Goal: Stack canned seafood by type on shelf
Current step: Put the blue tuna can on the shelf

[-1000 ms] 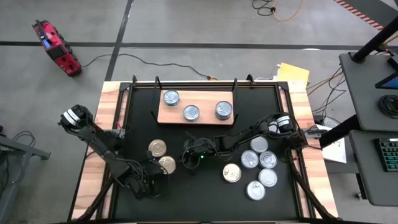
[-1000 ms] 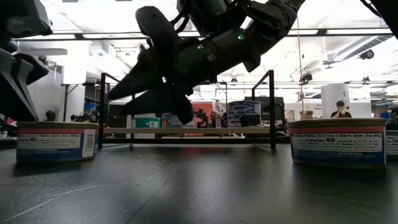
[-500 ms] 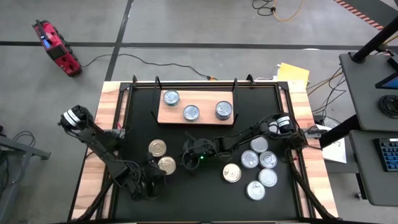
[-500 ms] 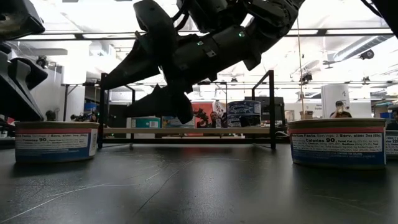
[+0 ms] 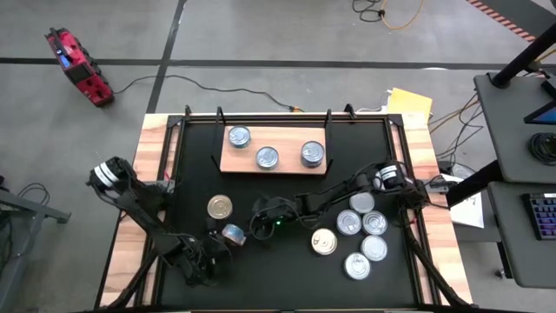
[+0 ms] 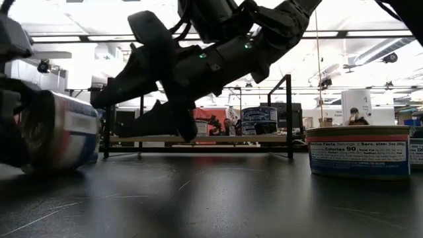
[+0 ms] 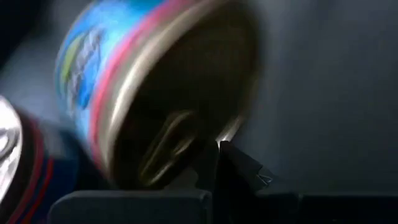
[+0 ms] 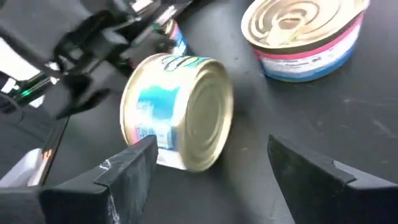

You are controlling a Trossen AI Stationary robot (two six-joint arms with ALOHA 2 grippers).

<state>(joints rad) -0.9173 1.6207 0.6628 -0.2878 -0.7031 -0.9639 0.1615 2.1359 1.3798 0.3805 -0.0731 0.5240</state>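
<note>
Now the shut left gripper [image 5: 215, 252] tips a can [image 5: 232, 233] on edge, just beside the wide-open right gripper [image 5: 258, 228].

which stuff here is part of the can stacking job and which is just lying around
Job:
- shelf board with three cans
- tipped can by the shut left gripper
- gold-topped can
- cluster of cans
- open right gripper

Lying about:
- red device on the floor
- yellow paper

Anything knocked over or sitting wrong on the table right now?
Yes. One gold-topped can lies tipped on its side on the black table, in front of the open right gripper and against the shut left gripper. The gold-topped can beside it and the three silver-topped cans on the shelf stand upright.
</note>
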